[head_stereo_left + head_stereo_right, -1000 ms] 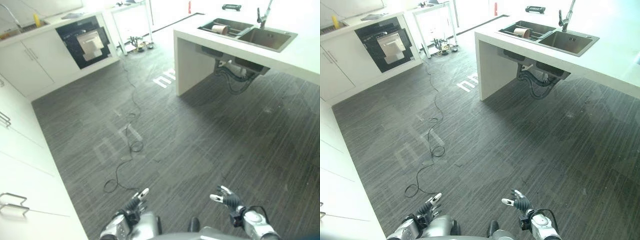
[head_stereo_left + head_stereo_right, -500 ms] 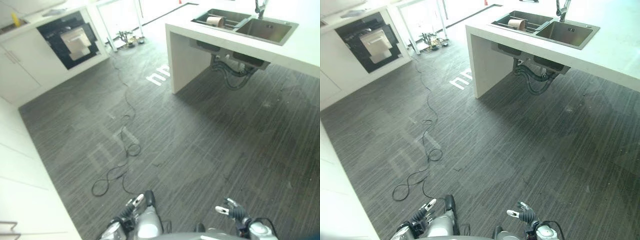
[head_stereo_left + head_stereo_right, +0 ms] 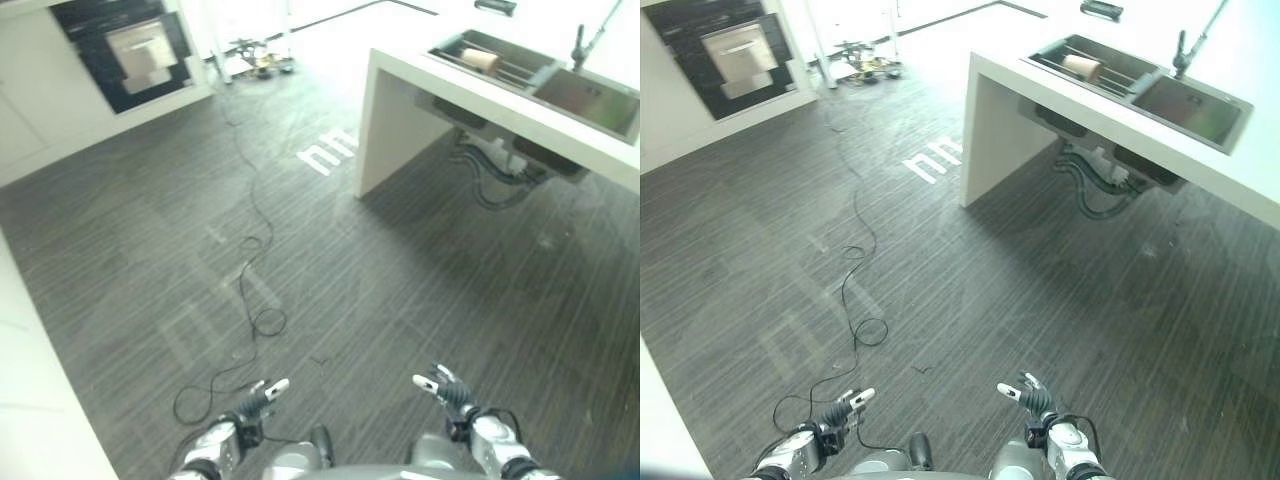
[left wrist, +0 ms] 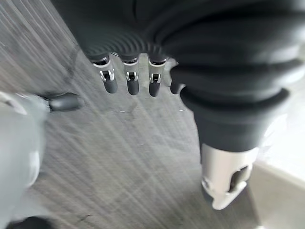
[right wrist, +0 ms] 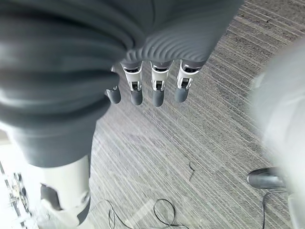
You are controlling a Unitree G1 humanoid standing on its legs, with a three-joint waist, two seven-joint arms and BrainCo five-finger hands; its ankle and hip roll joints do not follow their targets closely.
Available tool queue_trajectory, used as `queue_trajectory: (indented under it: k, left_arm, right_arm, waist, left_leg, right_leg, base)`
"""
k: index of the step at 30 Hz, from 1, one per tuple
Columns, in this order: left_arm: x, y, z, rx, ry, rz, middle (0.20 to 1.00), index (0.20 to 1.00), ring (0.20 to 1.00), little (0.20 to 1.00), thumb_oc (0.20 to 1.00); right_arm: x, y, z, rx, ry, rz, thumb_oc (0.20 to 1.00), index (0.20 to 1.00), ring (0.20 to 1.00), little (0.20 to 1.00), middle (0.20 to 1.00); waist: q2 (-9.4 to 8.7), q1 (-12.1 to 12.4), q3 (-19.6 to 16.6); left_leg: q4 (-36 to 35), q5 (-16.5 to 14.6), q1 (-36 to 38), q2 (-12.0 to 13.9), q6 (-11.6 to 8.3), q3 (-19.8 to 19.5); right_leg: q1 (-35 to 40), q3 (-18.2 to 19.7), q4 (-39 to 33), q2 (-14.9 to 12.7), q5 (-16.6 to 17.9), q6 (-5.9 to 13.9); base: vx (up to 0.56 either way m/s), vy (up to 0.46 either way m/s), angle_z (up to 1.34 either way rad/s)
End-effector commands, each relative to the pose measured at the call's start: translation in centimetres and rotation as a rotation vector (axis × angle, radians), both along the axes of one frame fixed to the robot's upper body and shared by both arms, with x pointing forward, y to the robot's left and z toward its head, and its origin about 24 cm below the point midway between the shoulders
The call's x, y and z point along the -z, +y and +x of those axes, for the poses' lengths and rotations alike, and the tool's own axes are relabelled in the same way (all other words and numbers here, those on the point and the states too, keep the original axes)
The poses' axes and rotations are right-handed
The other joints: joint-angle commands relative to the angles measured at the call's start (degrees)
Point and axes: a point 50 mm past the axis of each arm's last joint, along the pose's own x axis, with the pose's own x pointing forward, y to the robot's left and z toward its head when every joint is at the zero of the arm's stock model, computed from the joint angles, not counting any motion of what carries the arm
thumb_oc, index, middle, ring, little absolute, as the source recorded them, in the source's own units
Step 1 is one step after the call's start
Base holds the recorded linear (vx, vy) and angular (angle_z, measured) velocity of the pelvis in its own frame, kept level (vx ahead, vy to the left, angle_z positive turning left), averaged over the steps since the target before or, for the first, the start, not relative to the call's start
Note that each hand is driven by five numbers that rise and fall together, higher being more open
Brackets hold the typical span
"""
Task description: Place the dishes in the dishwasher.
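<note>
- We judge the step in hand is crossing the floor toward the sink [image 3: 1110,72] in the white counter [image 3: 1012,100], where a dish, a tan cup [image 3: 1082,67], lies on its side in the left basin.
- Our left hand [image 3: 250,402] and right hand [image 3: 445,391] hang low and hold nothing, fingers straight and loosely spread.
- To do it well, we should keep both hands relaxed until the basin is in reach.
- The dark plank floor [image 3: 400,290] is open; the counter's corner and the pipes [image 3: 1095,190] beneath are the edges to skirt.
- The black appliance [image 3: 125,50] sits well apart, across the room.
</note>
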Motion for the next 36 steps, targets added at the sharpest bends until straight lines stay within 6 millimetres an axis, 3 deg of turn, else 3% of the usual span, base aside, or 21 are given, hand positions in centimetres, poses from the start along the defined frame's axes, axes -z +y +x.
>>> queue_trajectory:
  k: [1, 2, 3, 4, 6, 8, 9, 10, 11, 12, 13, 15, 17, 19, 20, 22, 23, 28, 30, 33, 36]
  left_arm:
    - [0.3, 0.1, -0.9, 0.042, 0.041, 0.009, 0.771, 0.771, 0.771, 0.771, 0.771]
    - [0.5, 0.2, -1.4, 0.040, 0.056, 0.015, 0.561, 0.561, 0.561, 0.561, 0.561]
    - [0.6, 0.2, -1.8, 0.041, 0.074, 0.018, 0.476, 0.476, 0.476, 0.476, 0.476]
    - [0.9, 0.2, -2.4, 0.063, 0.107, 0.022, 0.209, 0.209, 0.209, 0.209, 0.209]
    - [1.0, 0.1, -2.7, 0.088, 0.121, 0.026, 0.200, 0.200, 0.200, 0.200, 0.200]
    - [1.1, -0.4, -2.9, 0.113, 0.119, 0.030, 0.200, 0.200, 0.200, 0.200, 0.200]
    - [1.3, -1.0, -3.1, 0.089, 0.124, 0.022, 0.200, 0.200, 0.200, 0.200, 0.200]
    - [1.3, -1.2, -3.0, 0.094, 0.117, 0.021, 0.200, 0.200, 0.200, 0.200, 0.200]
    - [1.3, -1.5, -2.8, 0.073, 0.101, 0.026, 0.555, 0.555, 0.555, 0.555, 0.555]
    - [1.3, -1.4, -3.0, 0.058, 0.106, 0.031, 1.000, 1.000, 1.000, 1.000, 1.000]
    - [1.3, -1.3, -3.0, 0.052, 0.112, 0.033, 1.000, 1.000, 1.000, 1.000, 1.000]
    - [1.4, -1.4, -3.3, 0.029, 0.127, 0.032, 1.000, 1.000, 1.000, 1.000, 1.000]
    - [1.5, -1.4, -3.6, 0.001, 0.130, 0.027, 1.000, 1.000, 1.000, 1.000, 1.000]
    - [1.6, -1.4, -3.9, -0.007, 0.138, 0.021, 1.000, 1.000, 1.000, 1.000, 1.000]
    - [1.7, -1.4, -4.1, -0.010, 0.145, 0.020, 1.000, 1.000, 1.000, 1.000, 1.000]
    - [1.7, -1.3, -4.1, -0.005, 0.149, 0.017, 1.000, 1.000, 1.000, 1.000, 1.000]
    - [1.7, -1.4, -4.0, 0.009, 0.150, 0.014, 1.000, 1.000, 1.000, 1.000, 1.000]
    - [1.4, -0.4, -3.5, 0.010, 0.144, 0.052, 1.000, 1.000, 1.000, 1.000, 1.000]
    - [1.2, 0.1, -3.1, 0.022, 0.138, 0.062, 1.000, 1.000, 1.000, 1.000, 1.000]
    - [0.9, -0.1, -2.1, 0.091, 0.111, 0.076, 1.000, 1.000, 1.000, 1.000, 1.000]
    - [0.9, -0.1, -2.1, 0.075, 0.113, 0.088, 1.000, 1.000, 1.000, 1.000, 1.000]
  right_arm:
    - [-0.7, -1.3, 1.0, 0.031, -0.041, -0.020, 1.000, 1.000, 1.000, 1.000, 1.000]
    - [-0.6, -1.3, 0.7, 0.032, -0.030, -0.022, 0.812, 0.812, 0.812, 0.812, 0.812]
    - [-0.5, -1.4, 0.5, 0.036, -0.020, -0.023, 0.420, 0.420, 0.420, 0.420, 0.420]
    - [-0.2, -1.7, 0.0, 0.055, 0.009, -0.026, 0.200, 0.200, 0.200, 0.200, 0.200]
    - [0.0, -1.8, -0.4, 0.069, 0.037, -0.030, 0.200, 0.200, 0.200, 0.200, 0.200]
    - [0.8, -2.2, -1.7, 0.082, 0.127, -0.045, 0.200, 0.200, 0.200, 0.200, 0.200]
    - [1.1, -2.6, -2.4, 0.057, 0.182, -0.080, 0.200, 0.200, 0.200, 0.200, 0.200]
    - [1.1, -2.8, -2.4, 0.059, 0.188, -0.088, 0.200, 0.200, 0.200, 0.200, 0.200]
    - [1.0, -3.5, -2.4, 0.110, 0.198, -0.080, 0.310, 0.310, 0.310, 0.310, 0.310]
    - [1.0, -3.7, -2.5, 0.121, 0.203, -0.082, 0.567, 0.567, 0.567, 0.567, 0.567]
    - [1.0, -3.8, -2.7, 0.127, 0.206, -0.088, 1.000, 1.000, 1.000, 1.000, 1.000]
    - [1.1, -4.2, -2.9, 0.133, 0.218, -0.102, 1.000, 1.000, 1.000, 1.000, 1.000]
    - [1.0, -4.5, -2.8, 0.122, 0.223, -0.124, 1.000, 1.000, 1.000, 1.000, 1.000]
    - [1.1, -4.8, -3.3, 0.127, 0.231, -0.130, 1.000, 1.000, 1.000, 1.000, 1.000]
    - [1.1, -4.9, -3.6, 0.130, 0.235, -0.129, 1.000, 1.000, 1.000, 1.000, 1.000]
    - [1.2, -4.9, -3.9, 0.134, 0.236, -0.128, 1.000, 1.000, 1.000, 1.000, 1.000]
    - [1.3, -4.8, -4.2, 0.148, 0.235, -0.124, 1.000, 1.000, 1.000, 1.000, 1.000]
    - [1.5, -4.3, -4.7, 0.243, 0.213, -0.068, 1.000, 1.000, 1.000, 1.000, 1.000]
    - [1.5, -4.1, -4.4, 0.285, 0.196, -0.050, 1.000, 1.000, 1.000, 1.000, 1.000]
    - [1.3, -3.6, -3.8, 0.332, 0.155, -0.033, 1.000, 1.000, 1.000, 1.000, 1.000]
    - [1.1, -3.7, -3.4, 0.331, 0.134, -0.022, 1.000, 1.000, 1.000, 1.000, 1.000]
  waist:
    - [-0.20, -1.0, 0.5]
    - [-0.14, -1.2, 0.6]
    - [-0.04, -1.1, 0.5]
    - [0.01, -0.8, -0.2]
    - [0.15, -1.0, -0.4]
    - [0.05, -1.5, -1.6]
    - [-0.68, -1.2, -2.3]
    - [-1.15, -1.2, -2.5]
    - [-2.02, -0.6, -1.8]
    - [-2.17, -0.6, -1.6]
    - [-2.21, -0.7, -1.4]
    - [-1.37, 0.1, -0.5]
    - [0.03, 0.8, -0.3]
    - [0.77, 1.8, -0.2]
    - [0.78, 1.9, 0.0]
    - [0.78, 1.6, 0.0]
    - [0.97, 1.0, -0.5]
    - [0.87, 1.2, -2.2]
    - [0.60, 1.0, -2.8]
    - [0.56, 0.6, -3.2]
    - [1.26, 0.9, -2.7]
  left_leg:
    - [0.2, -2.9, -1.2, 0.7, -5.65, -5.7]
    - [0.2, -3.4, -0.4, 1.0, -5.75, -5.4]
    - [0.2, -3.3, -0.1, 1.4, -6.06, -4.6]
    - [0.2, -2.9, 0.2, 2.0, -6.73, -3.3]
    - [0.2, -3.0, 0.8, 2.3, -6.96, -3.2]
    - [2.9, -4.2, 0.9, 2.2, -7.55, -3.1]
    - [10.0, -6.9, -1.2, 1.0, -7.88, -3.8]
    - [13.9, -7.2, -2.8, 1.0, -8.14, -3.7]
    - [29.1, -4.7, -9.8, 2.5, -9.06, -4.8]
    - [33.9, -3.2, -12.5, 4.0, -9.43, -4.9]
    - [36.0, -2.1, -14.3, 5.1, -9.59, -5.1]
    - [31.1, -1.5, -15.4, 4.1, -9.16, -6.3]
    - [15.7, 3.8, -15.2, 6.3, -11.12, -7.2]
    - [7.1, 8.8, -15.9, 9.8, -13.40, -10.2]
    - [4.1, 9.8, -16.1, 11.6, -14.04, -10.1]
    - [3.4, 9.5, -15.9, 12.3, -14.12, -8.8]
    - [3.2, 9.2, -14.7, 12.9, -14.01, -6.2]
    - [1.8, 5.8, -10.5, 7.6, -10.92, -7.5]
    - [1.4, 4.0, -9.4, 4.9, -8.84, -8.4]
    - [0.6, 1.3, -7.6, 0.4, -4.08, -8.1]
    - [0.2, 0.5, -6.1, 0.0, -3.43, -7.5]
  right_leg:
    - [1.9, -2.0, -15.0, -0.5, 15.0, -0.83]
    - [1.6, -2.0, -14.9, -1.2, 15.1, -0.61]
    - [3.0, -3.1, -15.9, -1.4, 13.8, -0.82]
    - [5.9, -5.1, -19.9, -0.7, 12.1, -1.00]
    - [7.7, -4.7, -21.4, 0.6, 10.8, -1.29]
    - [12.5, -3.8, -25.7, 4.0, 7.9, -3.32]
    - [14.9, -2.9, -27.9, 5.1, 7.2, -4.93]
    - [15.3, -2.6, -28.5, 5.2, 7.1, -5.54]
    - [16.6, -1.3, -28.8, 5.9, 5.8, -7.57]
    - [16.9, -1.1, -28.5, 6.2, 5.2, -8.29]
    - [17.1, -0.9, -28.3, 6.5, 4.9, -8.71]
    - [18.5, 1.0, -27.7, 8.0, 3.9, -8.60]
    - [20.4, 2.7, -28.7, 9.7, 2.5, -7.81]
    - [22.4, 4.2, -29.7, 9.9, 1.7, -7.19]
    - [23.2, 4.6, -29.9, 9.5, 1.3, -6.93]
    - [23.6, 4.3, -29.7, 9.0, 0.9, -6.68]
    - [24.0, 3.4, -28.9, 8.4, 0.1, -6.21]
    - [24.4, 3.8, -23.3, 6.5, -1.4, -4.40]
    - [22.6, 4.7, -19.2, 5.9, 0.5, -3.27]
    - [15.9, 5.4, 0.5, 4.6, 9.0, -0.37]
    - [10.9, 3.3, 8.0, 3.0, 10.7, -0.69]
  base:
    - [0.21, -0.170, 0.06]
    - [0.26, -0.220, 0.15]
    - [0.26, -0.260, 0.25]
    - [0.23, -0.252, 0.29]
    - [0.22, -0.254, 0.29]
    - [0.33, -0.406, 0.30]
    - [0.29, -0.402, -0.72]
    - [0.35, -0.555, -0.98]
    - [0.23, -0.404, -0.83]
    - [0.24, -0.367, -0.41]
    - [0.21, -0.110, -0.55]
    - [0.32, 0.073, -0.64]
    - [0.39, 0.237, -0.62]
    - [0.43, 0.291, -0.80]
    - [0.39, 0.284, -0.57]
    - [0.25, 0.238, -0.70]
    - [0.35, 0.377, -0.73]
    - [0.33, 0.378, 0.04]
    - [0.19, 0.316, 0.43]
    - [0.18, 0.364, 0.32]
    - [0.13, 0.162, 0.07]
